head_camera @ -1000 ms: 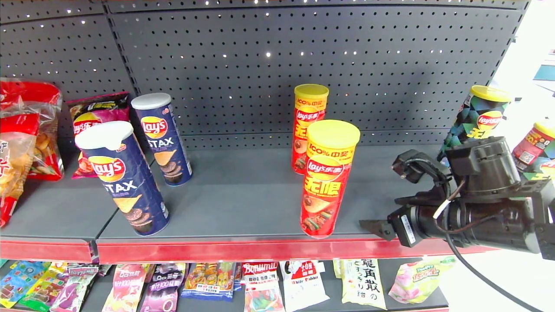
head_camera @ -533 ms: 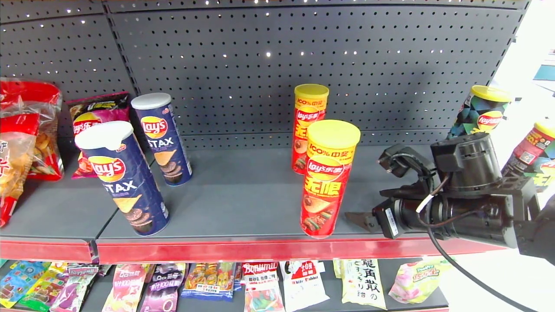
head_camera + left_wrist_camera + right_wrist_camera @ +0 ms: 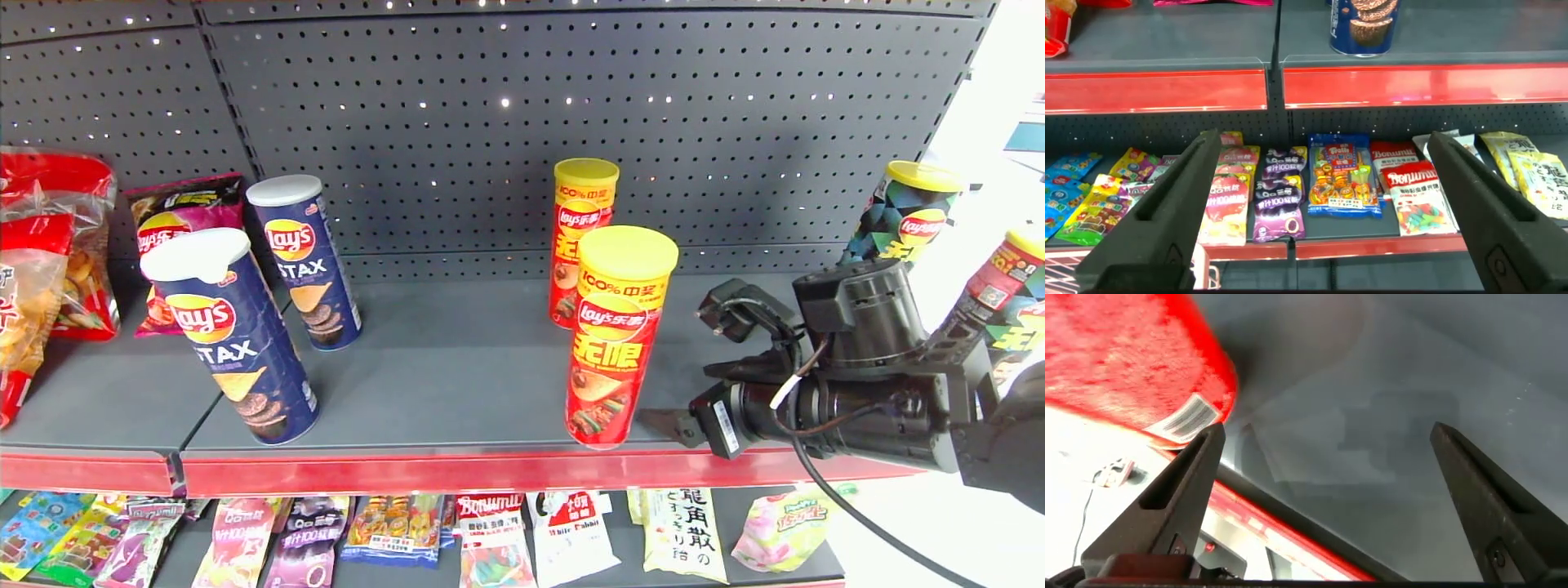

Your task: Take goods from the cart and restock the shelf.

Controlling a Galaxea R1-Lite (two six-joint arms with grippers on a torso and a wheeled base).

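The right end effector [image 3: 676, 398], fingers apart and empty, has advanced. The red can [image 3: 618, 343] now stands just beyond its fingertips at the shelf [image 3: 457, 367] front. Left end effector [image 3: 1323, 139]: fingers apart.

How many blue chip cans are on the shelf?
2. The front blue can stands at the shelf edge, left of centre; the rear blue can stands behind it, near the back panel. More could be hidden behind the bags farther left.
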